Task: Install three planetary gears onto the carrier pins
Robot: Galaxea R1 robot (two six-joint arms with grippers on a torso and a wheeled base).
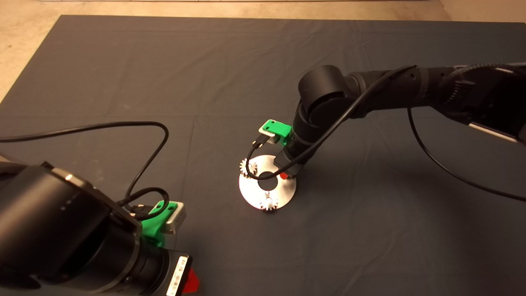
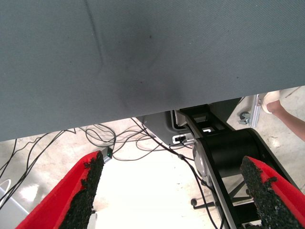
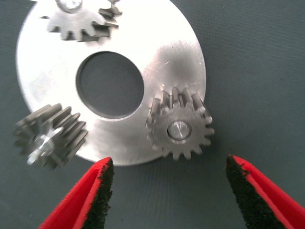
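My two arms were matt black tubes with fat rounded joints, black cables looping loose beside them; each gripper [image 1: 283, 174] wore green mounts, red fingers [image 3: 90, 200] and gritty black pads

— What lies under me?
— A dark mat [image 1: 123, 82], creased, with pale floor [image 1: 24, 37] past its edge — there, tangled cables [image 2: 114, 138] and a person's leg [image 2: 286, 112].

Head camera overhead, angled down on the mat [image 1: 123, 82], taking in both arms. Right wrist camera close above the disc [image 3: 162, 43], facing down; disc [image 1: 283, 193] shared with head view. Left wrist camera at mat's edge [image 2: 143, 57], looking past it to floor cables [image 2: 119, 143].
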